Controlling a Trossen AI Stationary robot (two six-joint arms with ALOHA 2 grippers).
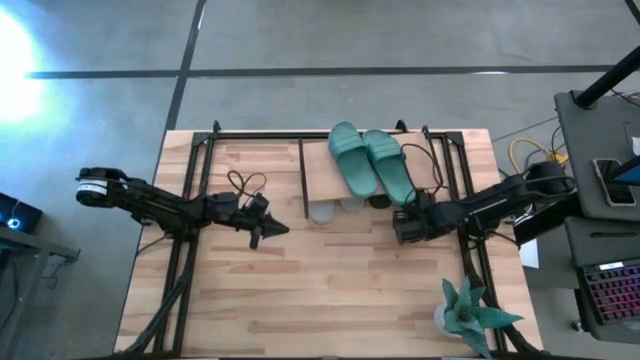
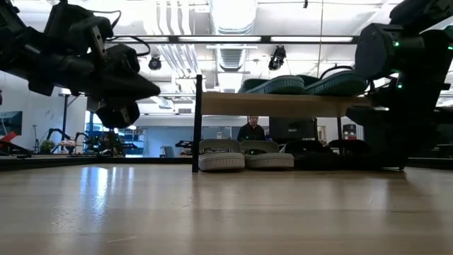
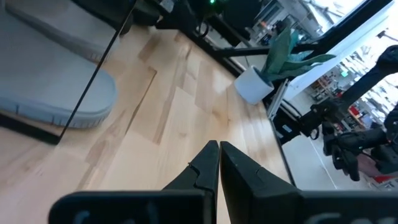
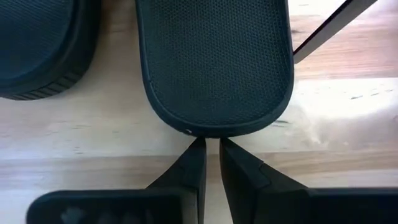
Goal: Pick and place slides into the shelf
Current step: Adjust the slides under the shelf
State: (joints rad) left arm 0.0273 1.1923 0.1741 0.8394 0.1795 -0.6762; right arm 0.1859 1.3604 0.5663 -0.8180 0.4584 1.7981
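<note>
A pair of teal slides point(image 1: 372, 160) lies on the plank top of the shelf point(image 1: 318, 172). Under the plank, on the table, rest the grey slides point(image 1: 335, 210) and the black slides point(image 1: 381, 201). My right gripper point(image 1: 404, 229) is at the shelf's near right corner. It is shut, with its tips point(image 4: 210, 143) at the rounded end of one black slide point(image 4: 214, 62); the other black slide point(image 4: 37, 43) lies beside it. My left gripper point(image 1: 281, 229) is shut and hovers above the table, left of the shelf, holding nothing. My right gripper's shut fingertips point(image 4: 198, 147) stand against the rounded end point(image 4: 208, 129) of the black slide, meeting its rim edge. They come steeply down, slanting from the table's right and near side, along the slide's length. The slide lies flat on the table under the shelf.
A small potted plant point(image 1: 468, 315) stands at the table's near right corner. The large black frame point(image 1: 190, 180) runs along the table's sides. Thin black shelf legs point(image 2: 197, 124) stand beside the grey slides. Bare wood stretches across the near half of the table.
</note>
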